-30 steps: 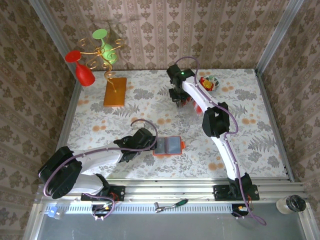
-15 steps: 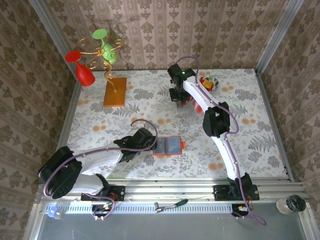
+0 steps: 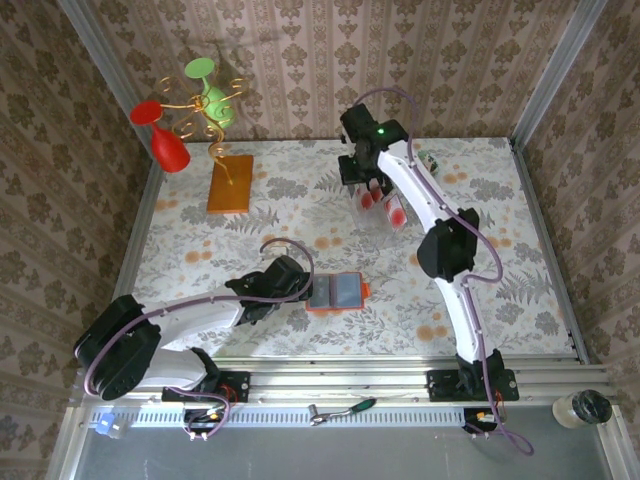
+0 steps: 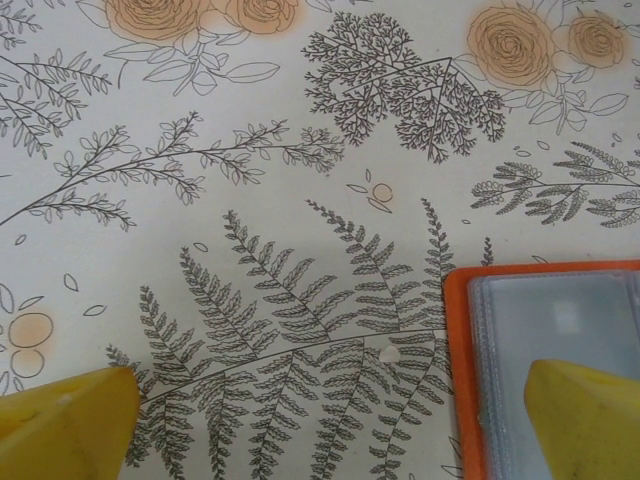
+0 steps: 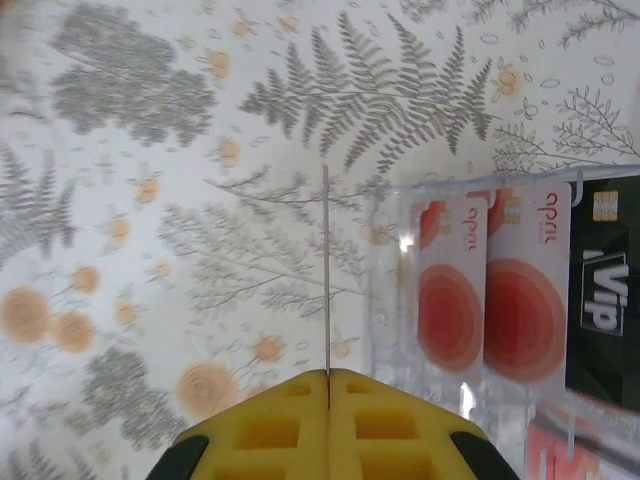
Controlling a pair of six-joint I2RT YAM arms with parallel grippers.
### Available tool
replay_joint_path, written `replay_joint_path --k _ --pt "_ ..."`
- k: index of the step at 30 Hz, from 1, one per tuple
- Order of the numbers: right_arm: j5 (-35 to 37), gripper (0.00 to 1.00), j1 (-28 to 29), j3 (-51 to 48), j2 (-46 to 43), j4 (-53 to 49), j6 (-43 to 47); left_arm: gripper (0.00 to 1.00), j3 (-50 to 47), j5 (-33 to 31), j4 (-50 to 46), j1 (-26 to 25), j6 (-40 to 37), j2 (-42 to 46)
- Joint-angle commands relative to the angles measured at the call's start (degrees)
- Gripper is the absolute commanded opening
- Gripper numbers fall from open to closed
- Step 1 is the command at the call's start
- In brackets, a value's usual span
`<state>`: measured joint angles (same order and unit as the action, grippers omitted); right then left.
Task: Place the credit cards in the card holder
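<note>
Find the right hand point(image 5: 328, 385) pinched shut on one credit card point(image 5: 325, 270), gripped by a short end and seen edge-on from the wrist, pointing to 12 o'clock over the desk point(image 5: 130, 120). Look to 3 o'clock of it for more credit cards point(image 5: 450, 300), pale pinkish and one black, side by side in a clear tray point(image 5: 385, 215). From above, place that tray toward 1 o'clock of the desk and the card holder point(image 3: 338, 293) near 6 o'clock, lying open, well apart from the tray. Find the left hand point(image 4: 330, 400) spread wide and empty, low over the desk, one fingertip point(image 4: 590, 410) over the card holder's grey-blue sleeves at 4 o'clock; contact hard to tell. Expect the card to be light, thin, stiff and slick: likely to pivot or slide in a weak pinch, unlikely to bend. Hold by one short end, flat faces against the pads, leaving most of the length free to lead into a sleeve. Expect the card holder to skid or flap unless pinned
</note>
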<state>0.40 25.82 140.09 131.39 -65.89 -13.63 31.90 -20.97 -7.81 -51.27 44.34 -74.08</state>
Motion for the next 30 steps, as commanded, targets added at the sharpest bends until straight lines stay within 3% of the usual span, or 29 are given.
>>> replay_joint_path --k 1,11,17,22,30 --pt "-2.75 0.00 3.05 -7.46 -6.79 2.91 -0.23 1.00 0.45 -0.87 -2.39 0.31 -1.34 1.77" --pt "-13.59 0.00 8.25 -49.01 -28.77 24.36 -8.50 1.00 -0.87 -1.62 -4.78 0.43 -1.67 3.46" --pt "-16.77 0.00 10.41 -66.88 -37.40 34.08 -13.94 1.00 -0.79 -1.31 -4.79 0.40 -1.61 2.64" --pt "-17.19 0.00 12.70 -75.19 -40.57 39.77 -17.61 1.00 0.04 -0.84 -4.62 0.06 -1.78 0.92" --pt "-16.34 0.00 15.44 -79.47 -39.84 43.35 -19.24 1.00 1.23 -1.00 -4.64 -1.29 -1.48 -1.22"
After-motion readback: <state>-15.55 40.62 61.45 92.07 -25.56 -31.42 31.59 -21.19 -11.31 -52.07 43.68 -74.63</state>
